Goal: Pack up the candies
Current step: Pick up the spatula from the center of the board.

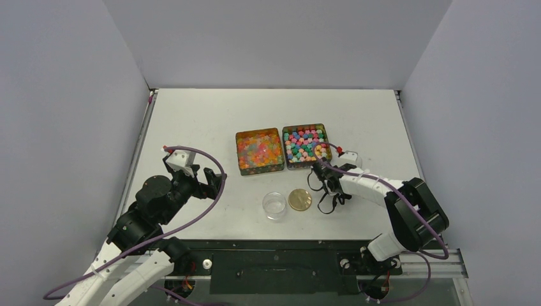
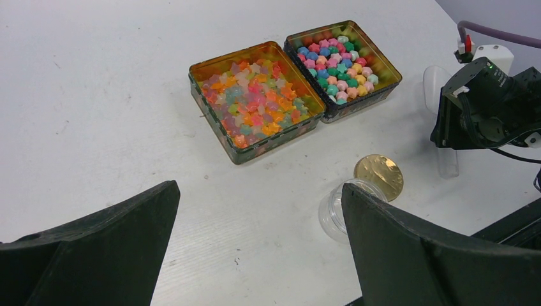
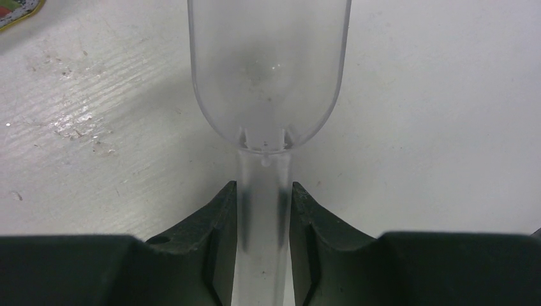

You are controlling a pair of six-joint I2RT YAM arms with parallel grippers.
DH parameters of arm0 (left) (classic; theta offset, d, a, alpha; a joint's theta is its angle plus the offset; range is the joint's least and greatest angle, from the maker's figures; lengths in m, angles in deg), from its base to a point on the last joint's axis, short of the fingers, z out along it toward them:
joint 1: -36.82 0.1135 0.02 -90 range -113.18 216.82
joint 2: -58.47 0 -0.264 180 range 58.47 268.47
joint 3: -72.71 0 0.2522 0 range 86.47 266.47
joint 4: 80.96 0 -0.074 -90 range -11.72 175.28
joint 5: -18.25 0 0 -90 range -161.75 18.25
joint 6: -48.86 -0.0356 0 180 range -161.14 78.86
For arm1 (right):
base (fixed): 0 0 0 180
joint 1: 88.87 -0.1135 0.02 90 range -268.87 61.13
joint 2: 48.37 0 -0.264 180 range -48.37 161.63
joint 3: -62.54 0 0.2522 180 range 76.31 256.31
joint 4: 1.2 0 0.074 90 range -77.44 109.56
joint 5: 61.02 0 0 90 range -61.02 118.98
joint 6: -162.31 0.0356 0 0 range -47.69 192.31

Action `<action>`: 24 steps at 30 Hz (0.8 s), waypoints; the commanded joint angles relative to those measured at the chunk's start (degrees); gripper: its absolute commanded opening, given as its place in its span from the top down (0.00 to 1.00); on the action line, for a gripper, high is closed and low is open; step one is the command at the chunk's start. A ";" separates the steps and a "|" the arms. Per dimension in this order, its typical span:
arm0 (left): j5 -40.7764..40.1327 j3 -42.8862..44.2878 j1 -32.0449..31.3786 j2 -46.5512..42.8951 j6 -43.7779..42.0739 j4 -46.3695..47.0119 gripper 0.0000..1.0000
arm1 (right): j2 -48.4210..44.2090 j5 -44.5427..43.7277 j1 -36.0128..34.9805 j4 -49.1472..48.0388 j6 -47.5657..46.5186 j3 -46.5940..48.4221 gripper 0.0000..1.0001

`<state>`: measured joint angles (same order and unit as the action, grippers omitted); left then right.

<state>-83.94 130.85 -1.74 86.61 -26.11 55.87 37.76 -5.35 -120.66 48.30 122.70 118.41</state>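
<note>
White bench (image 1: 191, 127), grey walls. Top view: candies (image 1: 305, 143) fill two square tins (image 1: 260, 169) mid-bench, jar (image 1: 274, 205) and gold lid (image 1: 300, 199) just in front. Left wrist: left tool (image 2: 258, 191) wide open above bench. Right wrist: right tool (image 3: 263, 191) clamped on clear scoop (image 3: 268, 76) handle.

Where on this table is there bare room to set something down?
Bare table lies behind the left tin and right tin, and from the left tin across to the left gripper. Crowded in front: jar, gold lid, right gripper on the scoop.
</note>
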 commanded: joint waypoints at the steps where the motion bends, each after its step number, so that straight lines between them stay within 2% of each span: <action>1: -0.03 0.10 -0.19 -0.43 0.32 1.15 0.04 | -2.86 0.10 0.41 -0.43 1.64 -0.74 1.00; 13: -0.22 0.14 -0.15 0.33 0.27 1.11 0.04 | -19.36 -0.39 -1.02 5.34 0.13 0.13 1.00; 24: 1.38 0.18 -0.19 1.81 1.02 1.12 0.04 | -25.08 0.35 -11.62 7.81 -8.64 7.74 1.00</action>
<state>-83.81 130.85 -1.74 87.64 -25.85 55.87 14.15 -4.43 -128.66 55.91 118.99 121.12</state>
